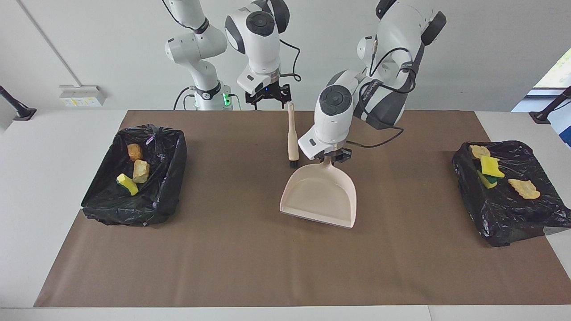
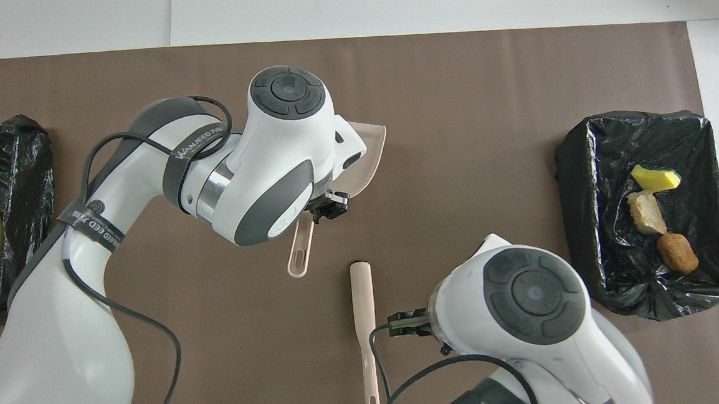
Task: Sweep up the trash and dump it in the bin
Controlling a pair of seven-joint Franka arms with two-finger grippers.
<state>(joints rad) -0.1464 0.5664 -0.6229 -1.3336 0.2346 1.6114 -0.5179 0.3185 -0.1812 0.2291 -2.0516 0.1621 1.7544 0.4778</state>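
The trash lies in two black-lined bins. An orange-brown lump [image 1: 134, 151], a tan lump [image 1: 141, 170] and a yellow sponge piece [image 1: 127, 184] are in the bin [image 1: 174, 147] at the right arm's end. Several sponge and tan scraps [image 1: 490, 166] are in the bin [image 1: 513, 223] at the left arm's end. My left gripper [image 1: 330, 157] is shut on the handle of the pale pink dustpan [image 1: 319, 196], mid-table; it also shows in the overhead view [image 2: 328, 207]. The beige brush [image 1: 292, 133] lies on the mat beside the dustpan. My right gripper [image 1: 268, 99] is open and empty, raised beside the brush's handle end.
The brown mat [image 1: 267, 267] covers the table between the bins. In the overhead view the brush [image 2: 363, 308] lies lengthwise, nearer to the robots than the dustpan [image 2: 369, 151]. The right-arm-end bin [image 2: 581, 151] holds its three scraps there.
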